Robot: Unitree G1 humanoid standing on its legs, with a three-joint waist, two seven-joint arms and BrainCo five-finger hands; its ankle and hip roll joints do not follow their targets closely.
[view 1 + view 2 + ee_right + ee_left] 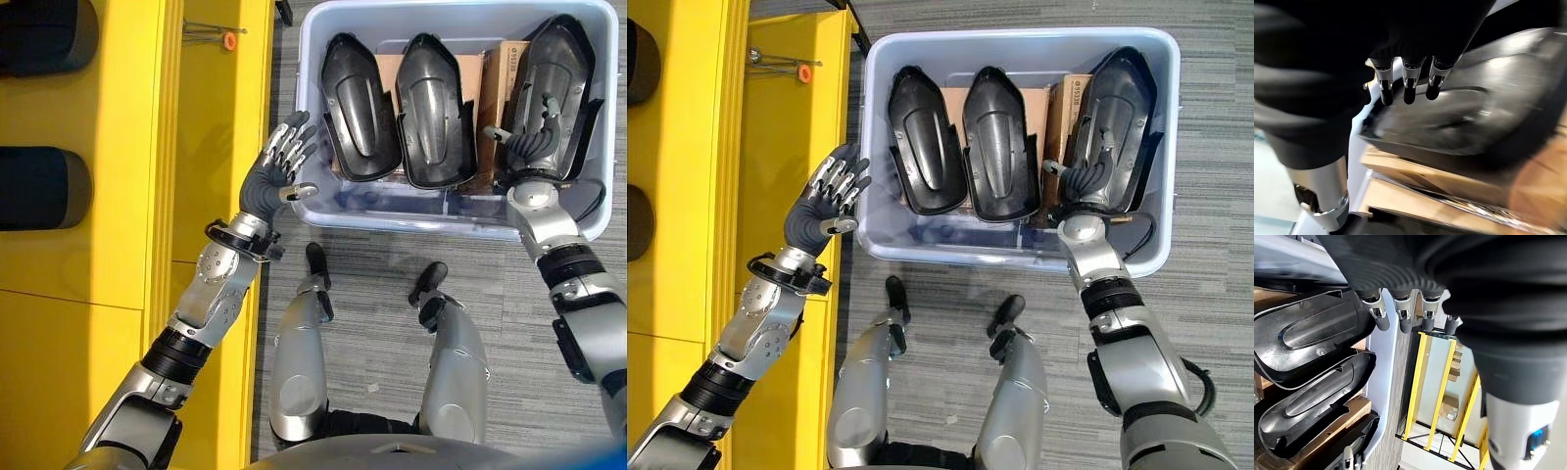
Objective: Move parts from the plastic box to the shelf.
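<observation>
Nearest me, my left hand [272,174] hangs just outside the plastic box [323,201], at its left wall, fingers straight and spread, carrying nothing. Beside it on the left runs the yellow shelf [127,196], with dark rounded things already lying on it at the far left, though I cannot tell what they are.

My right hand [1087,176] is over the box's near right corner, on the rightmost part [1122,98]. In the right wrist view the fingers hang straight above the black shell and the thumb stands apart; I see nothing curled round it, so I read the hand as released, touching at most.

I judge this as the start of a pick: reaching for the right part, not yet gripping. The next move calls for closing fingers and thumb on the shell's edge, then lifting it clear of the box rim before swinging across to the shelf.

In the box stand three black moulded parts side by side, the left part [358,103], the middle part [431,108] and the rightmost one. They rest on brown cartons [495,73] that show between them.
</observation>
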